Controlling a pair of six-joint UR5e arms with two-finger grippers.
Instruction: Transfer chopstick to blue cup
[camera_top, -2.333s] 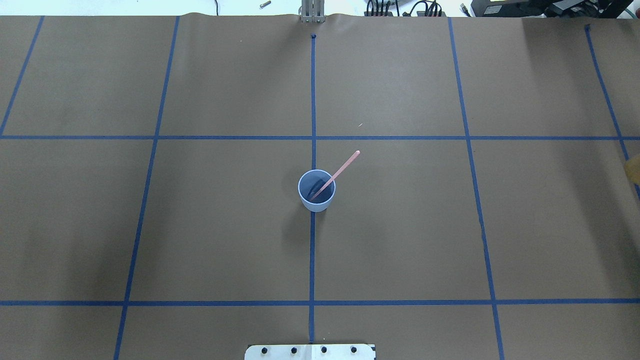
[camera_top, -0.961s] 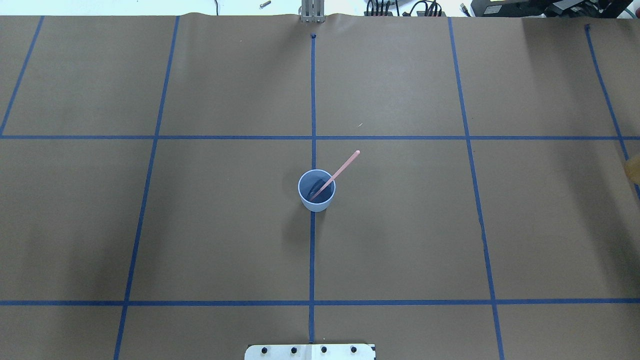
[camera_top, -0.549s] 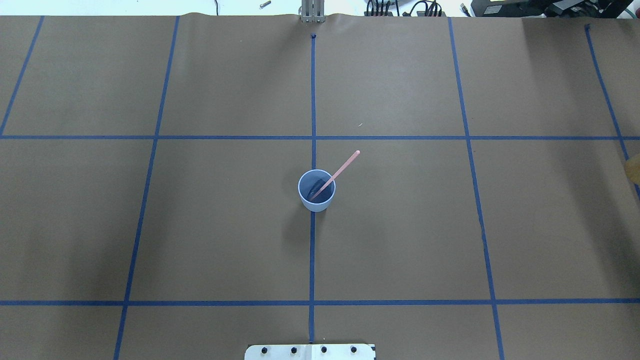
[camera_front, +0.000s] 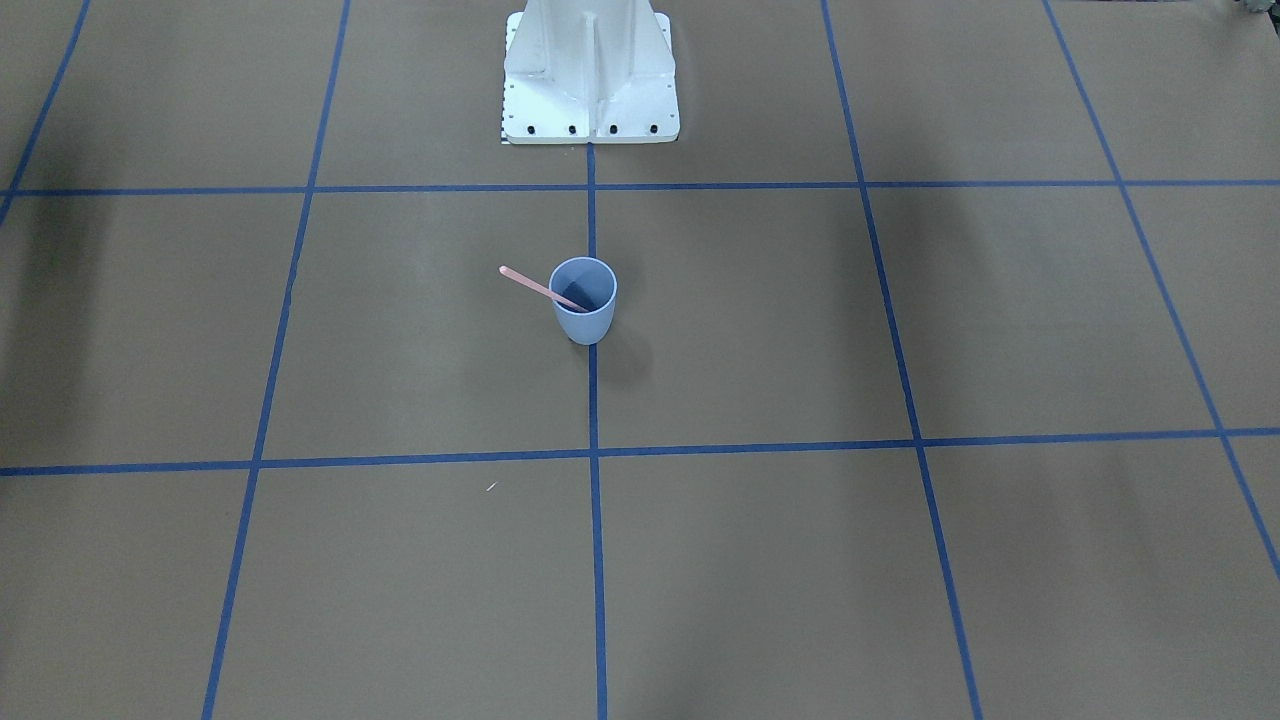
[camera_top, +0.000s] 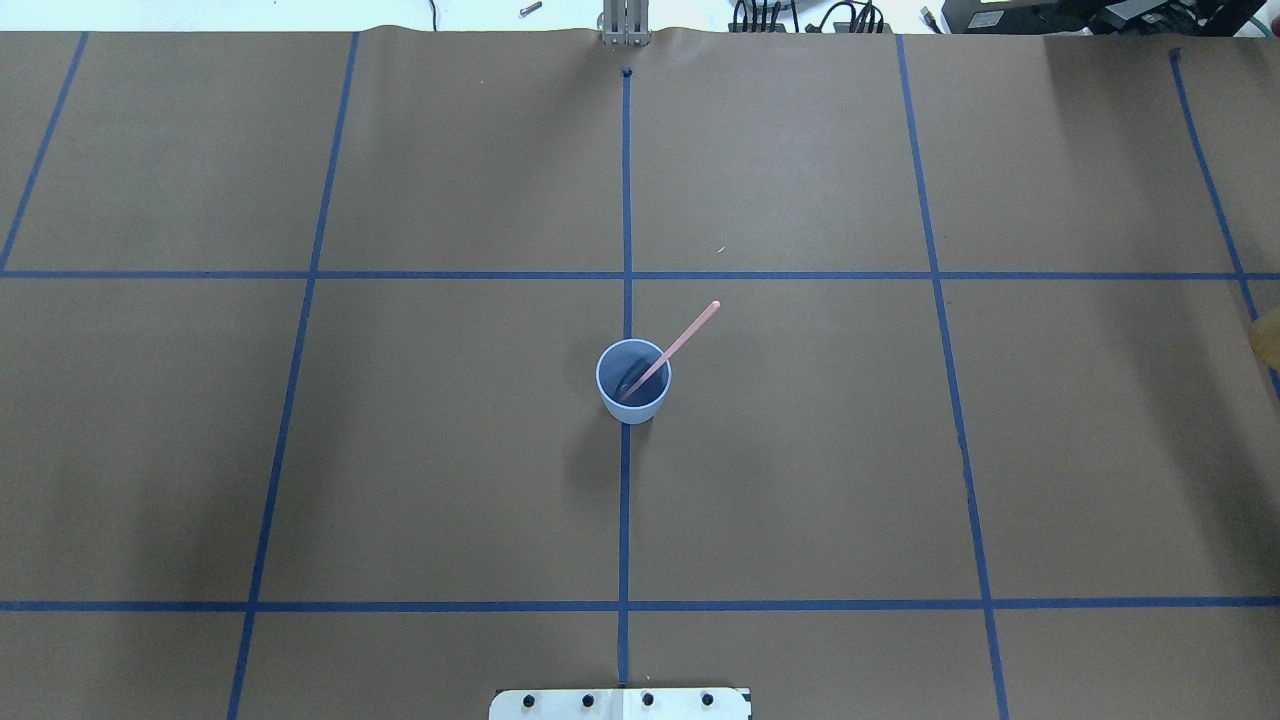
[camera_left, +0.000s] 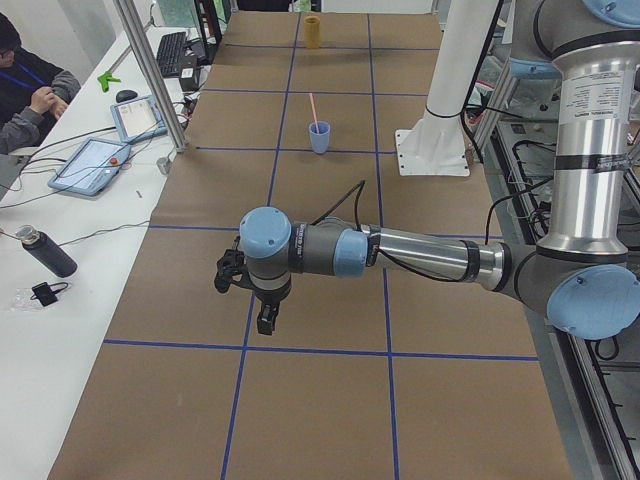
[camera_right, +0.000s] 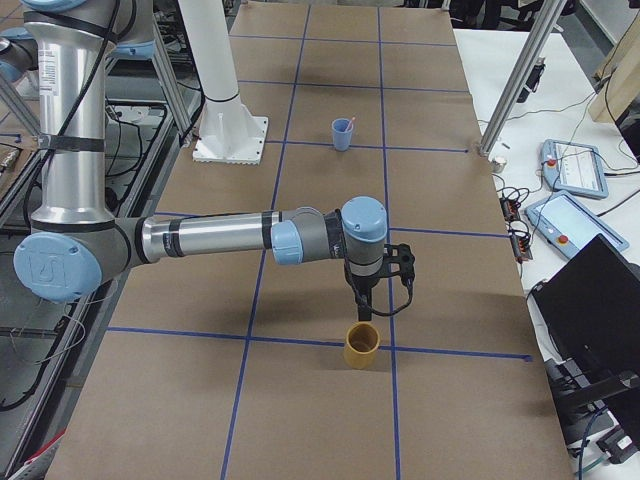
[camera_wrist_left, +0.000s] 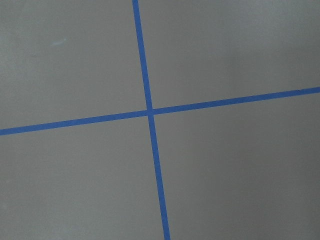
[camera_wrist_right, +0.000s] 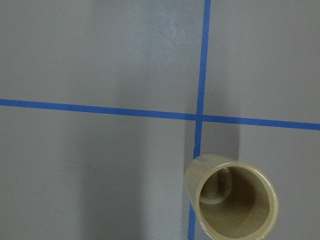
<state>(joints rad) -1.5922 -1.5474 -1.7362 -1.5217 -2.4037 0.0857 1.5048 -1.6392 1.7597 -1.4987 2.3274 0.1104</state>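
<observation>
The light blue cup (camera_top: 633, 400) stands upright at the table's middle on a blue tape line; it also shows in the front view (camera_front: 584, 312). A pale pink chopstick (camera_top: 690, 335) leans inside it, its upper end sticking out over the rim (camera_front: 525, 281). My left gripper (camera_left: 267, 322) hangs over the paper far from the cup, toward the table's left end. My right gripper (camera_right: 360, 316) hangs just above a tan cup (camera_right: 362, 345) toward the right end. Both grippers show only in side views, so I cannot tell whether they are open or shut.
The tan bamboo-coloured cup (camera_wrist_right: 231, 200) stands upright and looks empty, near a tape crossing. The white robot base (camera_front: 590, 70) is at the table's near edge. An operator, tablets and a bottle (camera_left: 45, 252) sit on a side table. Brown paper with blue tape grid covers the table.
</observation>
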